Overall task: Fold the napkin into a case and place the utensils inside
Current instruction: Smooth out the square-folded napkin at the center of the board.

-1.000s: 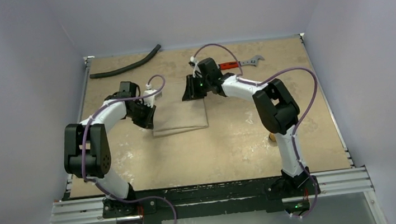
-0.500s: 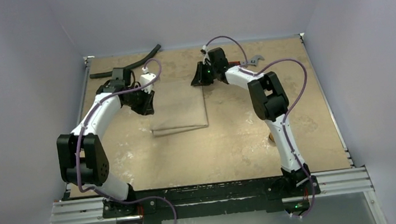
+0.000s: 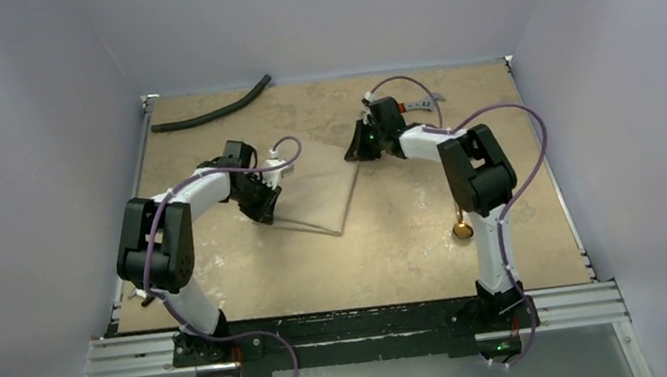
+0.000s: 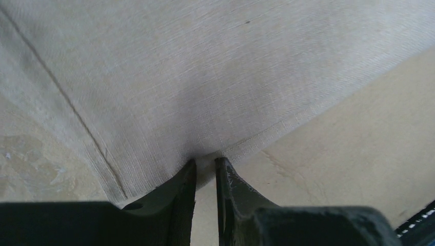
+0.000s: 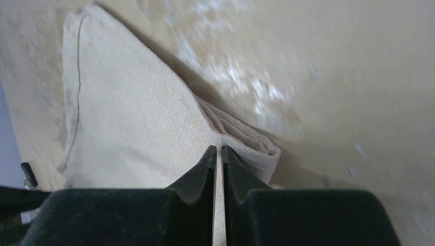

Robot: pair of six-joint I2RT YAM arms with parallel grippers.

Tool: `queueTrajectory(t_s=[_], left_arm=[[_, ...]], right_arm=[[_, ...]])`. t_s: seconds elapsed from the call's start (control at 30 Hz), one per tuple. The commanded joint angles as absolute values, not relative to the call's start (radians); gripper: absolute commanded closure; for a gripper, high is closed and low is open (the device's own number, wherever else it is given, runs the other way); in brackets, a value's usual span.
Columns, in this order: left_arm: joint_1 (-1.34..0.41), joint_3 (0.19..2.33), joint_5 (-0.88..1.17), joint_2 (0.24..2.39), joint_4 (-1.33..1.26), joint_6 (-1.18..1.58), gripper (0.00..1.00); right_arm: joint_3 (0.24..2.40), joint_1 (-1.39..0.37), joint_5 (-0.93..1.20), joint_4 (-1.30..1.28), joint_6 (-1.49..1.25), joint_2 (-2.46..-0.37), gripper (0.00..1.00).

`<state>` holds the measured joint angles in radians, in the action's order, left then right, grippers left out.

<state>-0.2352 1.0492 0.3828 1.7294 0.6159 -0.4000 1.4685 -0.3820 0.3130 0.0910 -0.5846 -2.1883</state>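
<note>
The beige napkin point(image 3: 321, 195) lies folded on the table's middle, turned askew like a kite. My left gripper point(image 3: 266, 208) is shut on its near-left hem; in the left wrist view the cloth point(image 4: 205, 77) is pinched between my gripper's point(image 4: 205, 165) tips. My right gripper point(image 3: 357, 151) is shut on the far-right corner; in the right wrist view the layered folded cloth point(image 5: 138, 128) bunches at my gripper's point(image 5: 217, 151) tips. One gold spoon bowl point(image 3: 461, 230) shows beside the right arm, its handle mostly hidden. Part of another utensil, with a black end, shows beside the left arm.
A curved black hose point(image 3: 212, 113) lies at the far left. A red-handled silver wrench point(image 3: 421, 103) lies at the far right, just behind the right wrist. The tan tabletop point(image 3: 394, 257) ends at grey walls on three sides.
Both grippers swung out toward the far edge and back with the napkin. The right one ended further right, the left one nearer. The napkin went from a square-on rectangle to a skewed shape.
</note>
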Motion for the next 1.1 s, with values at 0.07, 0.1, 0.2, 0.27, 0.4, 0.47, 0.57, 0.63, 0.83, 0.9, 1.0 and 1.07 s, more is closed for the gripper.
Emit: queueTrajectory(t_s=[0.07,0.1,0.2,0.27,0.4,0.47,0.57,0.63,0.83,0.9,1.0,1.07], left_arm=[[-0.227,0.986,0.251,1.728,0.541,-0.551,0.81],[-0.225,0.976,0.246,1.727,0.545,-0.575,0.81],[-0.211,0.958,0.227,1.715,0.557,-0.629,0.81],[-0.187,0.986,0.246,1.709,0.594,-0.643,0.81],[-0.141,1.195,0.376,1.718,0.799,-0.621,0.78],[-0.142,1.315,0.411,1.706,0.86,-0.594,0.71],[-0.159,1.445,0.441,1.695,0.868,-0.548,0.58],[-0.187,1.519,0.449,1.718,0.846,-0.518,0.5],[-0.269,1.747,0.406,1.945,0.772,-0.45,0.47],[-0.274,1.884,0.404,2.083,0.807,-0.427,0.54],[-0.304,2.083,0.325,2.197,0.873,-0.4,0.43],[-0.335,2.209,0.321,2.219,0.949,-0.466,0.29]], right_arm=[[1.165,-0.387,0.187,0.151,-0.652,-1.982,0.9],[1.118,-0.39,0.177,0.157,-0.662,-1.953,0.9],[1.018,-0.392,0.17,0.167,-0.677,-1.871,0.87],[0.999,-0.394,0.179,0.161,-0.668,-1.826,0.8],[1.079,-0.393,0.206,0.128,-0.616,-1.783,0.67],[1.151,-0.394,0.225,0.12,-0.591,-1.792,0.61],[1.272,-0.396,0.244,0.111,-0.577,-1.845,0.6],[1.333,-0.406,0.249,0.099,-0.582,-1.879,0.62],[1.335,-0.437,0.238,0.118,-0.613,-1.884,0.66],[1.292,-0.437,0.232,0.13,-0.614,-1.857,0.67],[1.224,-0.437,0.238,0.152,-0.615,-1.81,0.67],[1.188,-0.437,0.242,0.156,-0.62,-1.784,0.65]])
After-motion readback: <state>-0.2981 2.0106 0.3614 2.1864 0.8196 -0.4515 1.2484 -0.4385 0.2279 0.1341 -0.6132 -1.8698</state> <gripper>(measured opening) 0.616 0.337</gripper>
